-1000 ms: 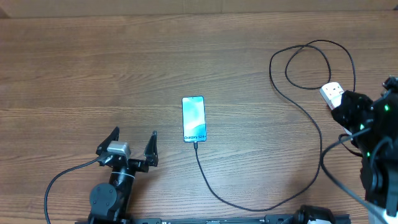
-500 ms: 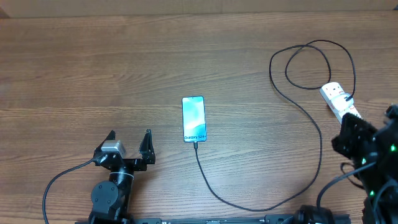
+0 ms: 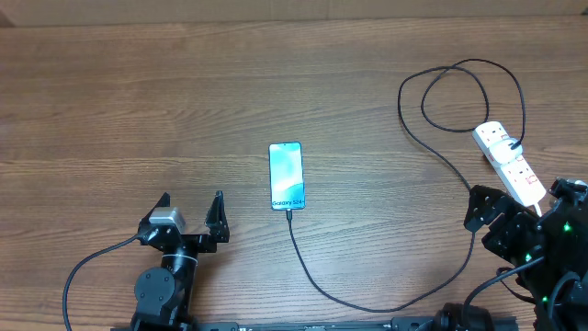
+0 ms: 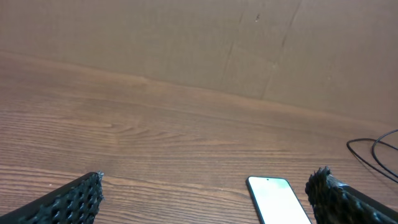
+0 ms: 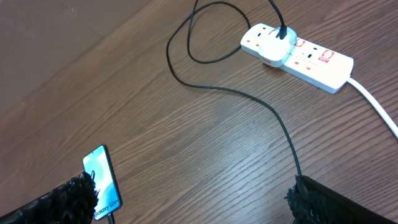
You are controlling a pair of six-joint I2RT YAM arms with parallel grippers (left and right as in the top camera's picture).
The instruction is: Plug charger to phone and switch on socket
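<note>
Overhead looked straight down on the phone [image 3: 286,176], left wrist sat low just before it, facing the wall [image 4: 186,43], right wrist looked down from its right, all 3 shared it.

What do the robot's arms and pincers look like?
Both are black. The left gripper has two tapered fingers with a bumpy, textured surface, a silver-grey block behind them and a thin black cable trailing off. The right gripper looks alike; its arm carries small green lights.
</note>
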